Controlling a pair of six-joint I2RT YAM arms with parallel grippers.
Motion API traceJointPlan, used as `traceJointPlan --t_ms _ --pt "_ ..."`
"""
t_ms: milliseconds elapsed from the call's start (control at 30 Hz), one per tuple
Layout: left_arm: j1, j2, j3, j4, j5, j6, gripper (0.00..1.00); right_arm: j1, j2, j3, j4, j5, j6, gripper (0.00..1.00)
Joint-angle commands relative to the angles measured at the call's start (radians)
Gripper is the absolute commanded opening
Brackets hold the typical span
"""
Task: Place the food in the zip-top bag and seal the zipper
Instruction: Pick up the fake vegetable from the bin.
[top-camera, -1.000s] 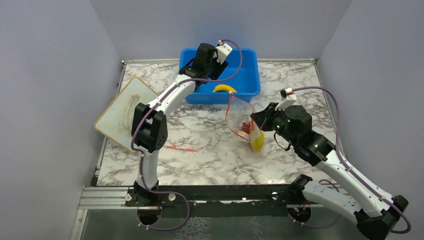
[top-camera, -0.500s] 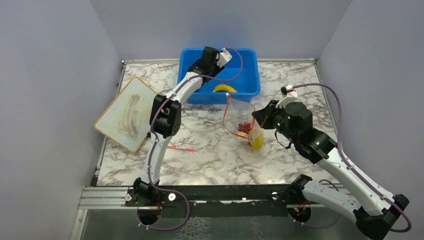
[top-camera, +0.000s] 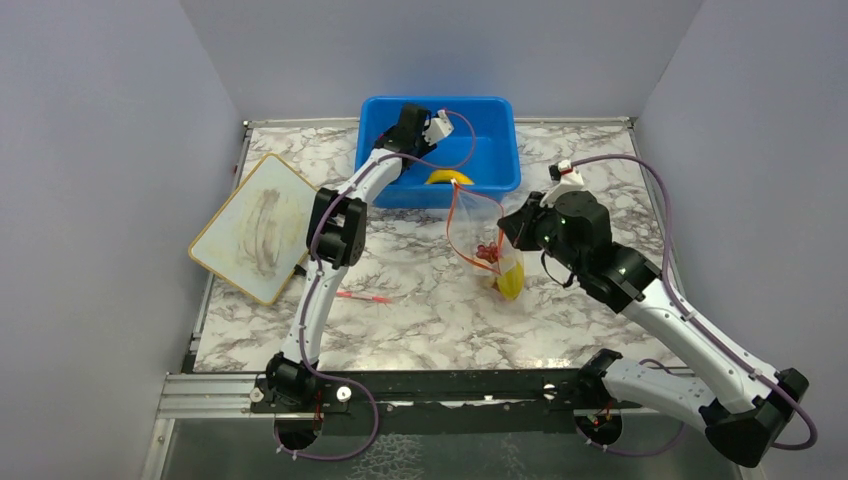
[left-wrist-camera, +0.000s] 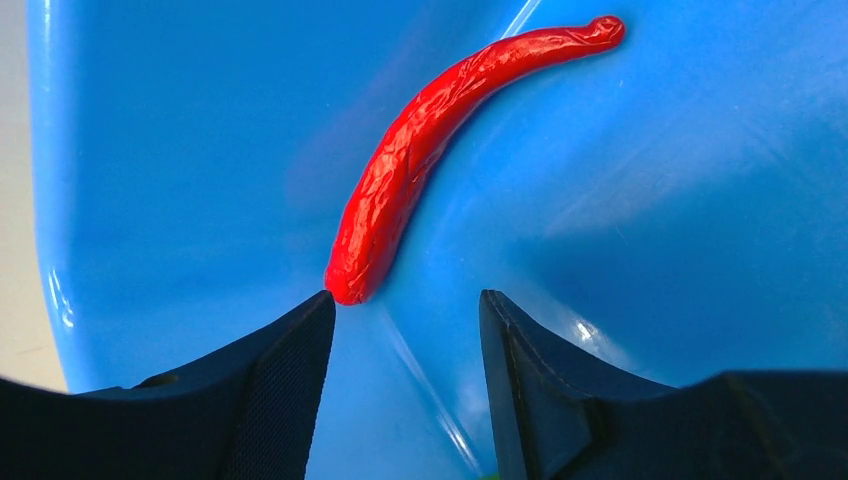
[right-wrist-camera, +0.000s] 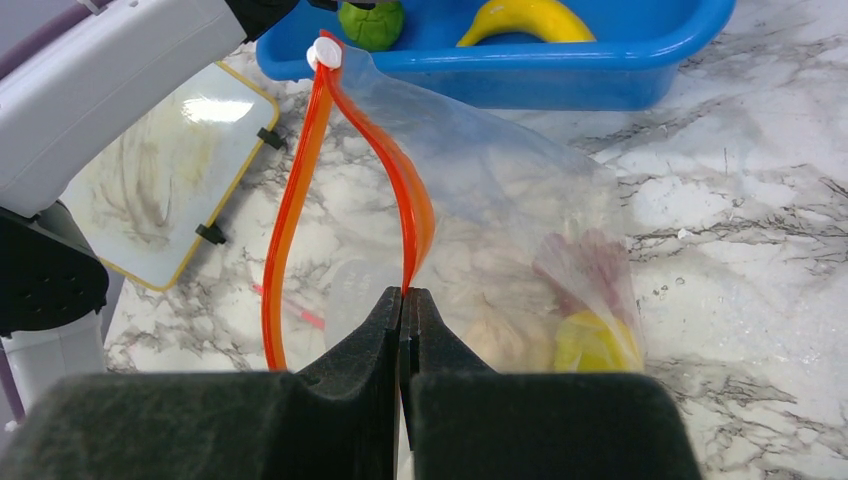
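My left gripper (left-wrist-camera: 407, 300) is open inside the blue tub (top-camera: 492, 150), low over its floor. A red chili (left-wrist-camera: 430, 150) lies just ahead of it, its near end by the left fingertip and not between the jaws. A yellow banana (top-camera: 448, 177) and a green lime (right-wrist-camera: 370, 22) also lie in the tub. My right gripper (right-wrist-camera: 403, 295) is shut on the orange-red zipper (right-wrist-camera: 300, 180) and holds the mouth of the clear zip-top bag (right-wrist-camera: 500, 200) up and open. Inside the bag are a yellow-green starfruit (right-wrist-camera: 590, 340), purple grapes (right-wrist-camera: 585, 265) and a beige garlic bulb (right-wrist-camera: 490, 340).
A yellow-edged whiteboard (top-camera: 255, 225) lies at the table's left edge. A thin red stick (top-camera: 362, 297) lies on the marble in front of the left arm. Grey walls close in the left, far and right sides.
The left gripper has gone down deeper into the tub, toward the chili. The right gripper has carried the bag's mouth a little toward the tub, still shut on the zipper.
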Motion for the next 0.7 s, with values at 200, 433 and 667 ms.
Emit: traceJointPlan --t_ms 200,433,667 --pt "0.026 0.084 0.077 0.063 -0.011 0.061 0.59 0.005 0.013 0.047 -0.019 0.028 -0.028 0.01" --pt "0.042 0.120 0.094 0.151 -0.027 0.072 0.61 0.005 0.018 0.051 -0.028 0.041 -0.047 0.01" --pt "0.053 0.160 0.118 0.163 -0.023 0.094 0.62 0.004 0.027 0.061 -0.025 0.065 -0.065 0.01"
